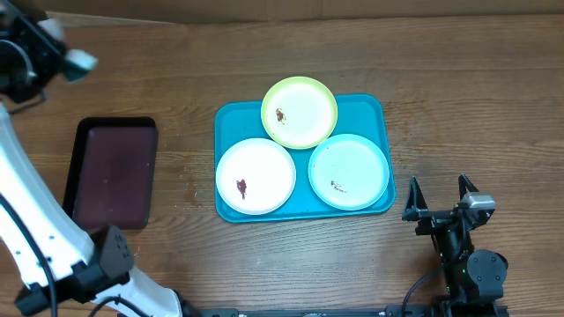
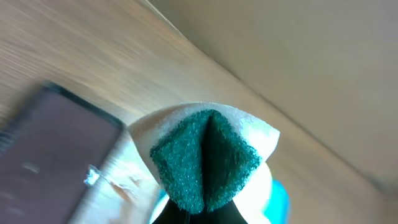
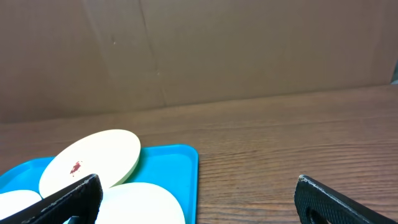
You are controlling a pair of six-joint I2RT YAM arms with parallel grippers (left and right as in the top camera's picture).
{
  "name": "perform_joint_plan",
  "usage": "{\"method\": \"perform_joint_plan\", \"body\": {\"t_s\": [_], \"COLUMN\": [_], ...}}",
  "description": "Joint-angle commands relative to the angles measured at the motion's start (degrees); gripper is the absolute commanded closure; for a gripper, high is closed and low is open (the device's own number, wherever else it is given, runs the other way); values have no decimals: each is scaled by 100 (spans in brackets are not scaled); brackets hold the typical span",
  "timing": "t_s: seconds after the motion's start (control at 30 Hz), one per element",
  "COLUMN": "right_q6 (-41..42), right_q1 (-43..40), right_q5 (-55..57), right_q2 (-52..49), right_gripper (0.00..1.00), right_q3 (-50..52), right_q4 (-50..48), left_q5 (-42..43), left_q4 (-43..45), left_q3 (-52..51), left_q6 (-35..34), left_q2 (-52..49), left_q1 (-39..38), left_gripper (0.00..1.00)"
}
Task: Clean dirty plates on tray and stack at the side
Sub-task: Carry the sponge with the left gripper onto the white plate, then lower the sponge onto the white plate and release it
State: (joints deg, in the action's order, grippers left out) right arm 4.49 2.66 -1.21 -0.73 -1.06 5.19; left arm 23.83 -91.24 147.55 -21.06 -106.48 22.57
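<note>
Nothing cleaned yet: yellow-green plate [image 1: 300,112], white plate [image 1: 256,175], mint plate [image 1: 349,171] seen smeared on tray [image 1: 370,110]; none stacked. L gripper [image 1: 55,51] clamped on sponge [image 2: 205,158]; R gripper [image 1: 438,187] spread wide, empty.

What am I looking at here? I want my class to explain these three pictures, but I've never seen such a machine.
Two robot arms work at a wooden table. One picture looks down from above; the other two come from cameras on each wrist. A turquoise tray holds three smeared plates: yellow-green rimmed, white and pale mint. A dark maroon tray lies to its left. The left arm holds a folded green sponge in shut jaws; the right arm has open, empty jaws.
</note>
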Motion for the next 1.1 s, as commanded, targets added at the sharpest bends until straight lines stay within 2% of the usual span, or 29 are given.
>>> {"method": "perform_joint_plan", "body": {"t_s": [0.0, 0.1, 0.27, 0.5, 0.73, 1.07], "right_q6": [22, 22, 22, 22, 22, 22], "right_q1": [-15, -15, -15, -15, -15, -15], "right_q5": [24, 26, 24, 24, 24, 24], "right_q2": [57, 57, 57, 57, 57, 57], "right_gripper": [0, 0, 0, 0, 0, 0], "right_q3": [59, 59, 59, 59, 59, 59], "right_q4": [-35, -35, -35, -35, -35, -35], "left_q5": [232, 17, -116, -981, -1163, -1008], "left_q4": [-459, -557, -223, 1091, 2566, 4341], "left_q3": [-170, -697, -2107, -4242, -5775, -7462], "left_q6": [-13, 365, 391, -98, -905, -962], "left_q2": [-258, -291, -293, -293, -293, -293], "left_q1": [-645, -1316, -2505, -3679, -4015, -4100], "left_gripper": [96, 96, 96, 96, 96, 96]}}
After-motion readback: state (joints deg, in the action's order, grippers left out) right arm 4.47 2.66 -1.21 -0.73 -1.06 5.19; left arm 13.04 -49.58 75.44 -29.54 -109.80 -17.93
